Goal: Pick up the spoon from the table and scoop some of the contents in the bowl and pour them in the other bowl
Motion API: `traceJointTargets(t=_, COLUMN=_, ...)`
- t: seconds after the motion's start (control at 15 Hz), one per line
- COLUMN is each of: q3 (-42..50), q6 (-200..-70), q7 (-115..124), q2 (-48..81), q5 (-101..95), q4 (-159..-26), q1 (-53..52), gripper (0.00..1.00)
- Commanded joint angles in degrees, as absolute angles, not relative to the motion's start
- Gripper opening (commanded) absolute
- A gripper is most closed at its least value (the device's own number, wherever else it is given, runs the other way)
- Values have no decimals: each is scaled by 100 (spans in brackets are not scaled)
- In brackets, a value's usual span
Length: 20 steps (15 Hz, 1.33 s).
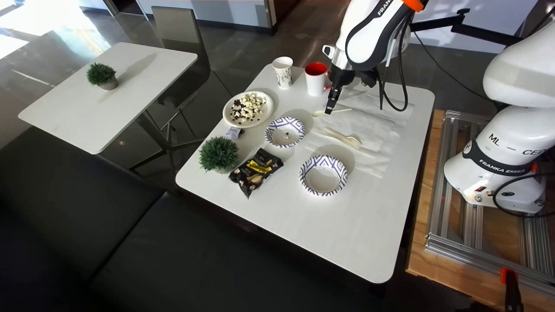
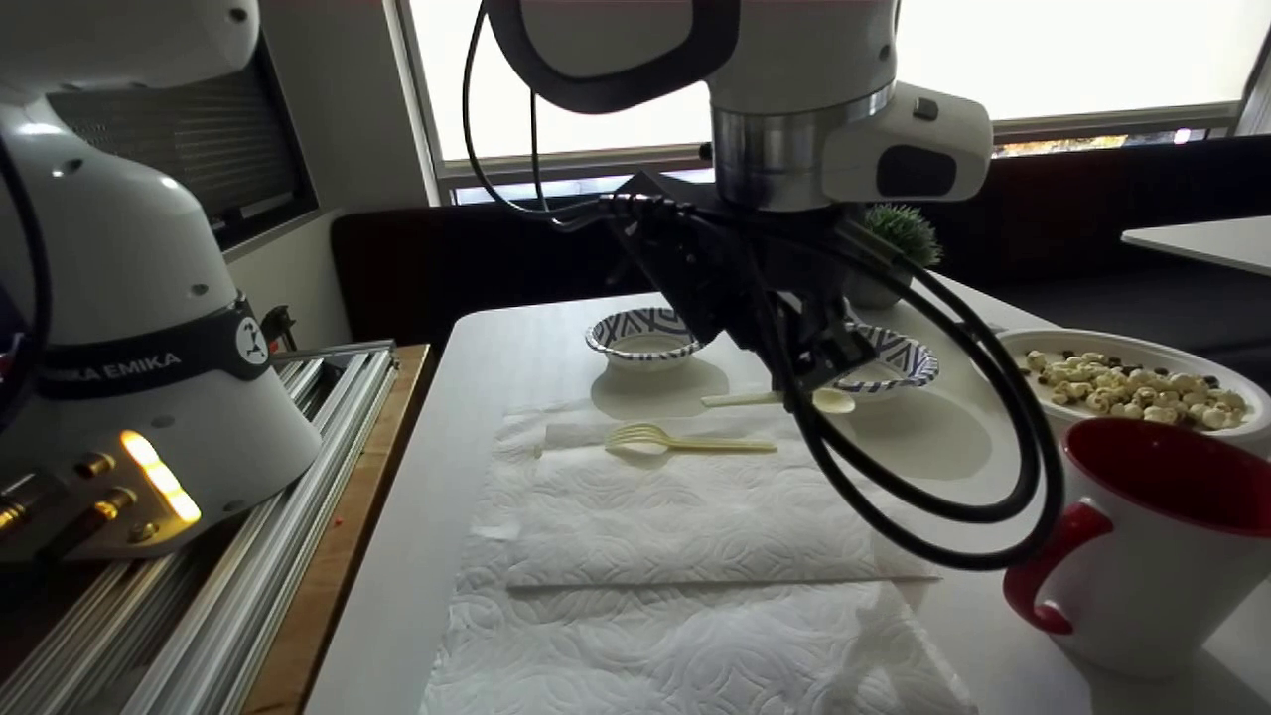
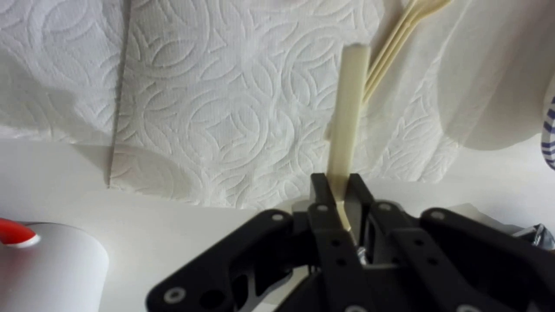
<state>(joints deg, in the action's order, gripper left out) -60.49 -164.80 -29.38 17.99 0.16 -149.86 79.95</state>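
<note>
Over the surface, we list one spoon, apparently lifted, its handle pinched in the narrow claw. Done, we judge: the pick-up. Outstanding: scooping from the plain bowl, where the contents lie, then pouring into the middle bowl or the end bowl; which is meant, we cannot tell. In an exterior view alone we note pale specks inside the middle bowl. The wrist view shows the grip, but neither contents nor scooping end; both exterior views show these, the latter seemingly bare.
</note>
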Motion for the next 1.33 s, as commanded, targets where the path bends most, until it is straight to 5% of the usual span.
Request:
traceJointTargets(t=0.0, q3=-5107, q6=-16339, q7=-2411, q2=1497, q5=-425, q4=-14866, q1=7109, gripper=3)
traceJointTargets(t=0.13, q3=-4581, q6=-16284, q7=-2207, q2=1556, q5=-729, q4=-14788, q1=6671, gripper=3)
traceJointTargets(t=0.2, q3=-4305, q6=-16244, q7=-2090, q2=1599, q5=-910, q4=-14734, q1=6437, gripper=11)
traceJointTargets(t=0.27, q3=-3810, q6=-16228, q7=-2288, q2=1517, q5=-606, q4=-14694, q1=5880, gripper=39)
traceJointTargets(t=0.33, q3=-3575, q6=-16283, q7=-2328, q2=1560, q5=-576, q4=-14659, q1=5635, gripper=40)
traceJointTargets(t=0.53, q3=-3860, q6=-16291, q7=-2309, q2=1572, q5=-680, q4=-14633, q1=5806, gripper=60)
traceJointTargets(t=0.87, q3=-5629, q6=-15855, q7=-2473, q2=1063, q5=973, q4=-14475, q1=6802, gripper=95)
traceJointTargets(t=1.27, q3=-6137, q6=-13854, q7=-835, q2=-807, q5=1919, q4=-13671, q1=6972, gripper=100)
